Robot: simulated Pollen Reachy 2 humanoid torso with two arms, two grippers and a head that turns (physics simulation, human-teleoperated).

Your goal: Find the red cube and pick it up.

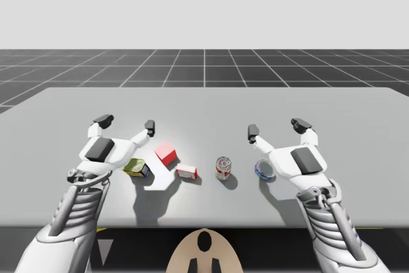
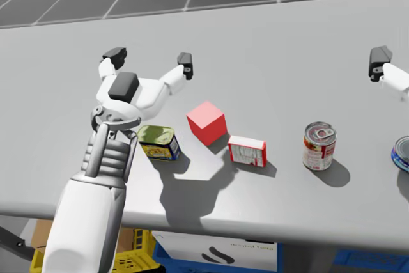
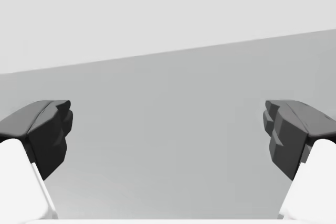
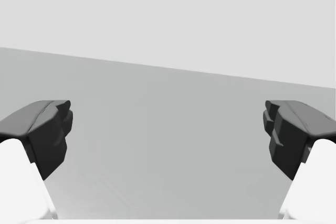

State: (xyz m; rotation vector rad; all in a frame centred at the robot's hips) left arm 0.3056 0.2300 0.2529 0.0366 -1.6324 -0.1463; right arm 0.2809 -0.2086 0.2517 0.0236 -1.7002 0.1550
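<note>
The small matt red cube (image 2: 206, 122) sits near the grey table's (image 2: 287, 62) front edge, left of centre, close by my left gripper (image 1: 127, 123) — its fingers wide, my right gripper (image 1: 276, 127) likewise. Likely light, rigid, flat-faced — I'd pinch two opposite sides.

Red cube (image 2: 206, 121) clear above and on far side, green tin (image 2: 158, 141) near left; red-and-white box (image 2: 246, 151) beside right front

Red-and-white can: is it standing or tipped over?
Upright: the red-and-white can stands on its base, round lid facing up.
</note>
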